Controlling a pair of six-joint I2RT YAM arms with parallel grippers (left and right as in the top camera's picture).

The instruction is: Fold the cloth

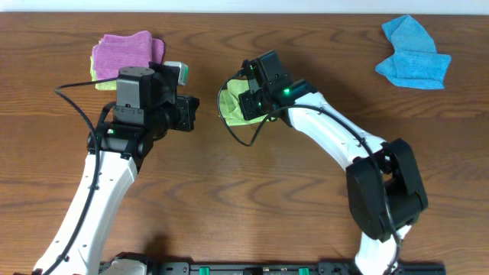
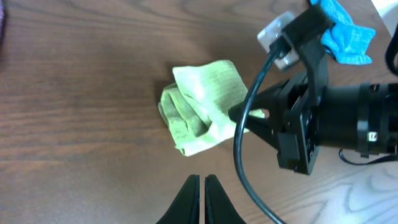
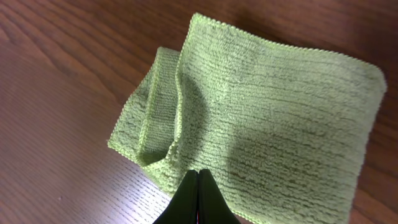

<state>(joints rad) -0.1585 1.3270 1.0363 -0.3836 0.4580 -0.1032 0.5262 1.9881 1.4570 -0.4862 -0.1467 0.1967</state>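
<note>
The lime-green cloth (image 1: 231,108) lies folded and a little rumpled on the wooden table, just left of centre. It also shows in the left wrist view (image 2: 205,106) and fills the right wrist view (image 3: 267,112). My right gripper (image 1: 246,103) is shut, its fingertips (image 3: 198,175) over the cloth's near edge; I cannot tell whether they touch it. It also appears in the left wrist view (image 2: 241,115) at the cloth's right edge. My left gripper (image 1: 191,113) is shut and empty (image 2: 202,180), to the left of the cloth, above bare table. No tag shows.
A purple cloth (image 1: 128,50) lies at the back left with a strip of yellow-green cloth (image 1: 99,76) under it. A bright blue cloth (image 1: 412,57) lies crumpled at the back right, also seen in the left wrist view (image 2: 345,37). A black cable (image 2: 249,124) loops from the right arm.
</note>
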